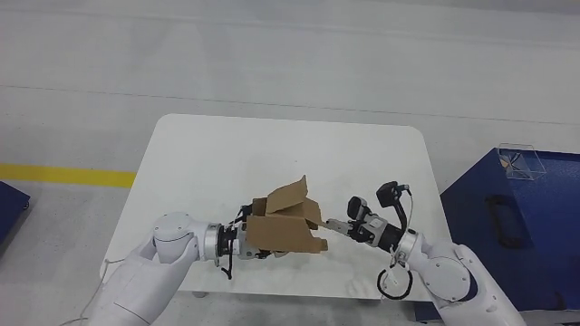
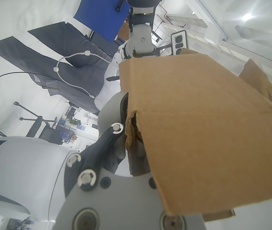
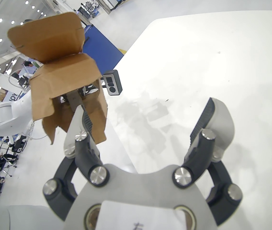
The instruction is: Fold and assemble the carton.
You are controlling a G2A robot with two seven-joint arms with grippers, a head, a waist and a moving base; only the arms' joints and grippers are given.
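Note:
A brown cardboard carton (image 1: 285, 222) is held up above the table's front part, with its top flaps standing open and one flap (image 1: 292, 195) raised. My left gripper (image 1: 243, 237) is shut on the carton's left wall. In the left wrist view the cardboard edge (image 2: 133, 130) runs between the fingers, and the far finger is hidden behind the carton (image 2: 198, 125). My right gripper (image 3: 148, 118) is open at the carton's right side. One of its fingers (image 3: 81, 120) is up against a lower flap of the carton (image 3: 61, 72), and the other hangs over bare table.
The white table (image 1: 362, 154) has free room behind and to the right of the carton. Both arms work close to its front edge. A blue cabinet (image 1: 507, 222) with a clear container (image 1: 521, 158) on it stands off the right side.

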